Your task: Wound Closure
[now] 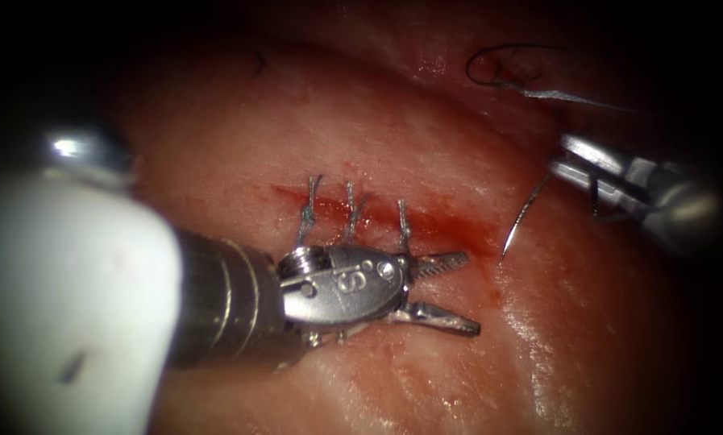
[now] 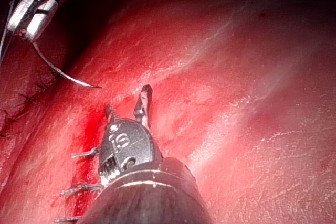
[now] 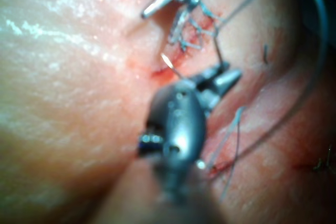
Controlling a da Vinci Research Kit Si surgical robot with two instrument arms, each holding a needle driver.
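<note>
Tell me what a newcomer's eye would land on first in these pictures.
First, the left tool, lying across the tissue just below the cut with its jaws open and empty. Next, three stitches crossing the cut's left part, with red fluid around them. Then the curved needle, held near its back end by the right tool, hanging free of the tissue beyond the cut's right end.

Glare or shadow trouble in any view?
Endoscope view: corners fall dark; the left pincer shaft glares white, jaws open, empty; the right pincer holds the needle near its tail, tip clear of the tissue, past the cut right end. Left wrist view: wet glints on tissue.
</note>
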